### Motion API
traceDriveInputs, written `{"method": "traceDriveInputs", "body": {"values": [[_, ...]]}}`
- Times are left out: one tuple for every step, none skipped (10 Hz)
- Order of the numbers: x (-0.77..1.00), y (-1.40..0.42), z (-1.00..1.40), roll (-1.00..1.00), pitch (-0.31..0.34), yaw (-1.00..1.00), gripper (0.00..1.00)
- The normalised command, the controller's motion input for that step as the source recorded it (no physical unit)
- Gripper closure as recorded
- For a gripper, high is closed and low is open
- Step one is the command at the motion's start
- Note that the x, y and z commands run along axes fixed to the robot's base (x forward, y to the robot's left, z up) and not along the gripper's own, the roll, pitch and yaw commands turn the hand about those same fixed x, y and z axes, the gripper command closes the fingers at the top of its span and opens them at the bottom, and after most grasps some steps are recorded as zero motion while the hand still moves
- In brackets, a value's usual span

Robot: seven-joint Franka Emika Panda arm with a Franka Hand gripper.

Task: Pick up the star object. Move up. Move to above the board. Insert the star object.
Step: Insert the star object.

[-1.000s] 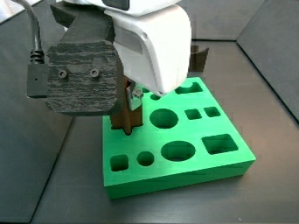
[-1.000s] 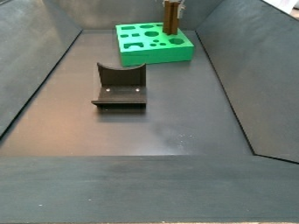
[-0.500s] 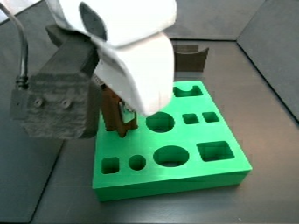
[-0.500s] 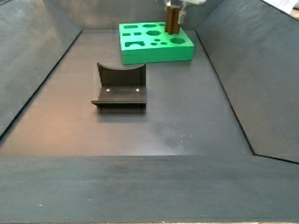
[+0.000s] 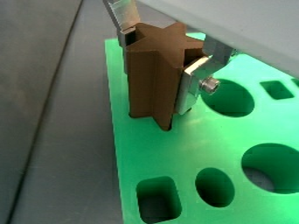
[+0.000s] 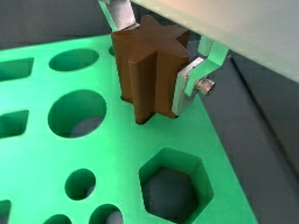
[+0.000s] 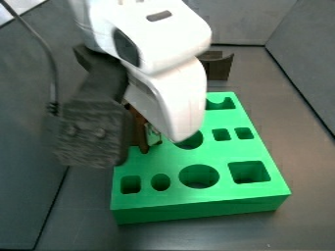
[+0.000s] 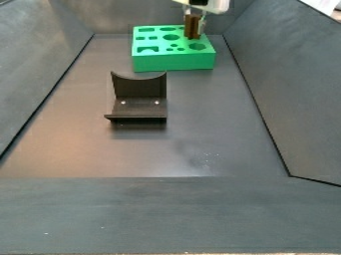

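My gripper (image 5: 158, 70) is shut on the star object (image 5: 152, 79), a brown wooden star-shaped peg held upright between the silver fingers (image 5: 197, 77). Its lower end stands in the board (image 5: 140, 162), a bright green slab with many cutouts. In both wrist views the peg's foot meets the green surface; it also shows in a wrist view (image 6: 142, 79) beside a hexagon cutout (image 6: 173, 185). In a side view the gripper (image 8: 196, 10) holds the peg (image 8: 194, 25) over the board's (image 8: 167, 58) far right part. In a side view the arm hides the peg above the board (image 7: 197, 204).
The fixture (image 8: 136, 98), a dark bracket on a base plate, stands on the dark floor in front of the board; it also shows behind the board in a side view (image 7: 220, 65). Sloped dark walls enclose the floor on all sides.
The gripper has moved down with the star object; less of the peg shows above the board than one second ago. The board has shifted slightly; the fixture has not moved.
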Motion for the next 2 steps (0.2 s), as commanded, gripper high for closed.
{"method": "traceDriveInputs", "body": {"values": [[-0.01,0.00,-0.27,-0.02,-0.094,0.00,1.00],[0.00,0.00,0.00,0.00,0.000,0.00,1.00]]}}
